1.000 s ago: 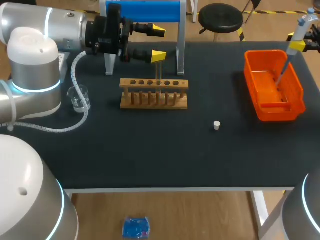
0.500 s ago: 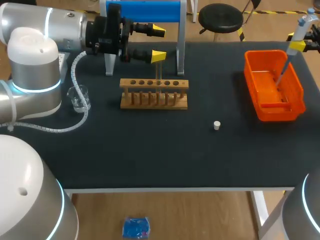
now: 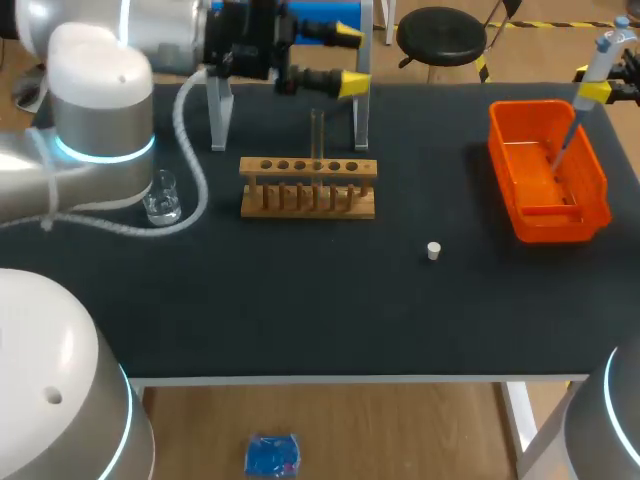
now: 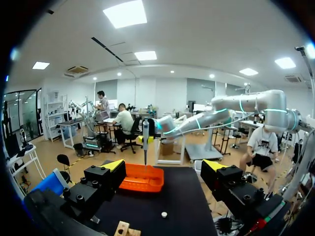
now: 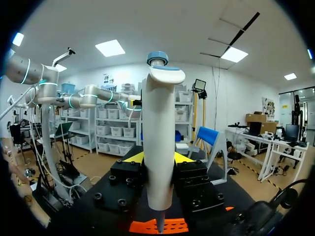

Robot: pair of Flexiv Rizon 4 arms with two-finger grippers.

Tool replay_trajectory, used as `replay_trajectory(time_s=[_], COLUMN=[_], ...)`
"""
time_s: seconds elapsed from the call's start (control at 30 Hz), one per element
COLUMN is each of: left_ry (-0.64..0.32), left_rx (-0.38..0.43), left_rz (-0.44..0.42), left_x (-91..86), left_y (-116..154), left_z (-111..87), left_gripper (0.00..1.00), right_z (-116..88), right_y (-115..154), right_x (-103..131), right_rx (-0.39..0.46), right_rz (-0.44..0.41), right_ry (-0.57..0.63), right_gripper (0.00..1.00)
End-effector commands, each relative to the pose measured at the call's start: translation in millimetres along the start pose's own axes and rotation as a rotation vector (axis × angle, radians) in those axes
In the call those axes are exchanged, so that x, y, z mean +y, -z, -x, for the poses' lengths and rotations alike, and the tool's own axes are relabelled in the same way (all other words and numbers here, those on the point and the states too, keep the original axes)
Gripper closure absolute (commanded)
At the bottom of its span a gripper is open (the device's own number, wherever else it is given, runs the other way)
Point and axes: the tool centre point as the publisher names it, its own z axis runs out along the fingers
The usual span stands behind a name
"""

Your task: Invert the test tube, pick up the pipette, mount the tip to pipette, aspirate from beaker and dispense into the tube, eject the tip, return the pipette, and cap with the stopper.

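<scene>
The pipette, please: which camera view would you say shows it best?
The right wrist view: the pipette is large and close, clamped in the right gripper. The head view shows it small, over the orange bin; the left wrist view shows it distant, above that bin.

Our right gripper [image 3: 596, 90] is mostly cut off by the head view's edge. Our left arm [image 3: 100, 130] hides part of the beaker [image 3: 163, 205]. In the left wrist view the wooden rack [image 4: 122, 229] shows only a corner. The lower end of the pipette [image 3: 598, 58] is clear to see in the right wrist view.
</scene>
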Motion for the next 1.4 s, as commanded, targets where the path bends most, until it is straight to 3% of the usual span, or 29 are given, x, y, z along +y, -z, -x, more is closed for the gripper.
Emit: replay_trajectory(time_s=[0.03, 0.33, 0.77, 1.4], left_ry=[0.006, -0.003, 0.032, 0.027], left_rx=[-0.013, -0.028, -0.074, -0.099], left_rz=[0.056, 0.074, 0.093, 0.101], left_x=[-22.7, -49.5, -63.5, -71.2], left_y=[-40.8, -100.9, -173.6, -227.5], left_z=[7.2, 10.3, 19.7, 43.0], left_gripper=[0.00, 0.00, 0.00, 0.00], right_z=[1.5, 1.5, 1.5, 1.5], right_y=[1.7, 1.7, 1.7, 1.7], right_x=[-0.4, -0.4, -0.4, -0.4], right_rx=[0.006, 0.006, 0.006, 0.006], right_rz=[0.000, 0.000, 0.000, 0.000], right_ry=[0.001, 0.001, 0.001, 0.001], right_gripper=[1.00, 1.00, 1.00, 1.00])
